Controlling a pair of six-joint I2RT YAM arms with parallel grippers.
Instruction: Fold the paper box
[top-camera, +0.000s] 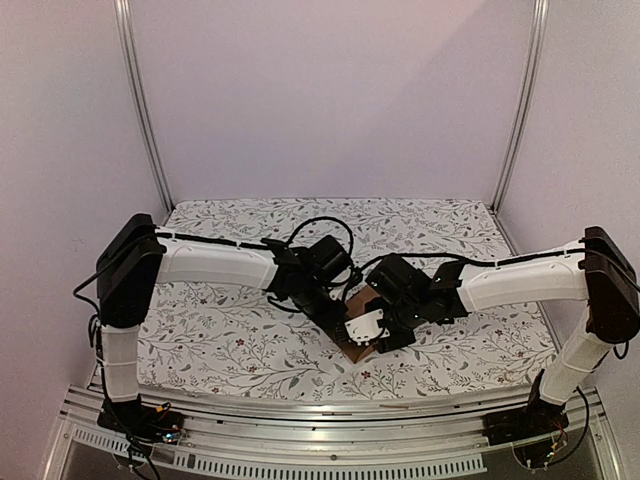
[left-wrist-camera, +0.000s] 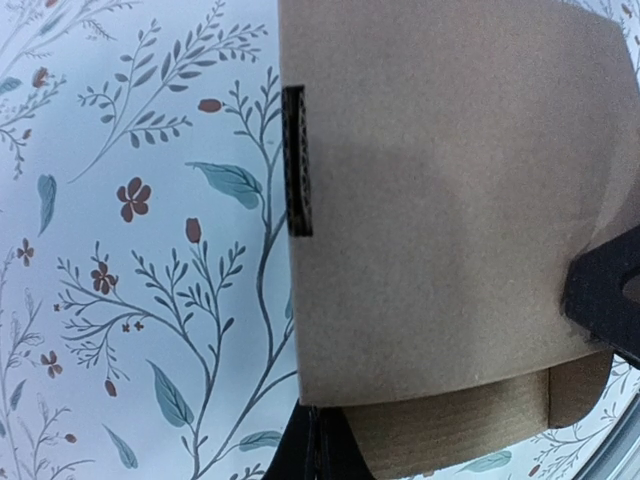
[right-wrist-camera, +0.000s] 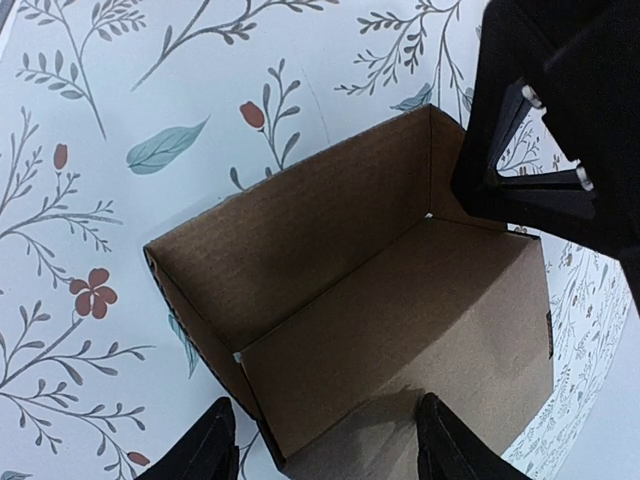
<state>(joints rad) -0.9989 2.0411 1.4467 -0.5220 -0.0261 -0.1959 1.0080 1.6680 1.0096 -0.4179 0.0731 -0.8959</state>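
The paper box (top-camera: 357, 308) is a plain brown, partly folded carton on the floral cloth between both arms. In the right wrist view the paper box (right-wrist-camera: 380, 300) shows its open inside with raised walls. My right gripper (right-wrist-camera: 330, 445) is open, its two fingertips (right-wrist-camera: 215, 440) astride the box's near edge. My left gripper (right-wrist-camera: 540, 140) sits at the box's left side. In the left wrist view a flat outer panel of the box (left-wrist-camera: 450, 200) with a slot fills the right side; my left gripper (left-wrist-camera: 320, 455) looks shut, its tips hidden under that panel.
The table carries a white cloth with a floral print (top-camera: 230, 330). Metal frame posts (top-camera: 145, 110) stand at the back corners and a metal rail (top-camera: 330, 415) runs along the near edge. The two wrists are close together over the box.
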